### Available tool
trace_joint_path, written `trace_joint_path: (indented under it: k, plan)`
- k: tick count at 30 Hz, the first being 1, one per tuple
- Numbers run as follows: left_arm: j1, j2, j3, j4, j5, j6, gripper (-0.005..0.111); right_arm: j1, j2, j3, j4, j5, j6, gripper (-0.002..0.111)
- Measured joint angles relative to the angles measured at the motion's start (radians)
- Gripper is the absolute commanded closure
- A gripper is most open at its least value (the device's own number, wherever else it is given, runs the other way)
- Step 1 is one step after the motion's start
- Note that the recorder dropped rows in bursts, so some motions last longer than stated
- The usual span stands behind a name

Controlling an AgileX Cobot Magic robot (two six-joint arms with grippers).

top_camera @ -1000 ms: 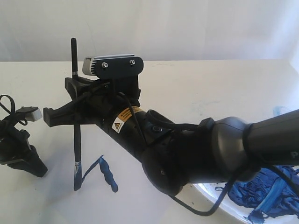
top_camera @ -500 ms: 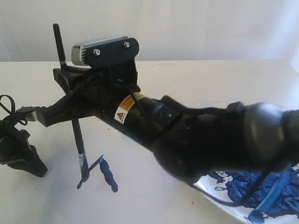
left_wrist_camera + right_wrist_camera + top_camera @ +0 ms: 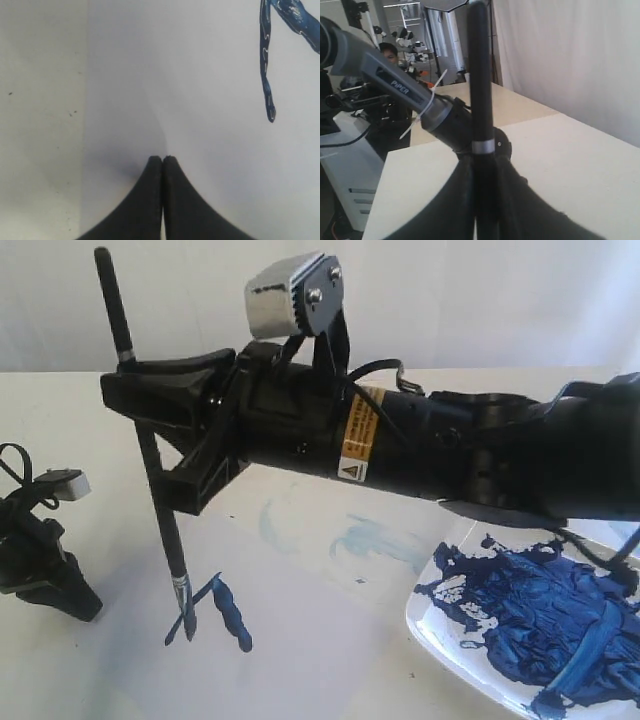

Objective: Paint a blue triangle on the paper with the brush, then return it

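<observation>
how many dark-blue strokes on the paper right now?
2: a thin stroke beside the brush tip, and a thick stroke joined to its far end. The brush tip may hide a little more.

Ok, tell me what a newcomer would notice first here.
The big black right end effector dominates the middle, clamped on the brush, whose tip meets the unfinished blue triangle on the paper at lower left. At lower right, a white plate is smeared with thick blue paint. The left end effector rests shut at the far left.
</observation>
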Motion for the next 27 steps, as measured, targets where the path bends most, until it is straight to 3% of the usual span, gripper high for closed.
trace_joint_path:
  k: [9,27]
  plan:
    - [0.0,0.0,0.0,0.0,0.004,0.0,0.107,0.0,0.14,0.0,0.079,-0.161,-0.092,0.108]
    - [0.0,0.0,0.0,0.0,0.004,0.0,0.107,0.0,0.262,-0.058,0.139,-0.193,-0.114,0.108]
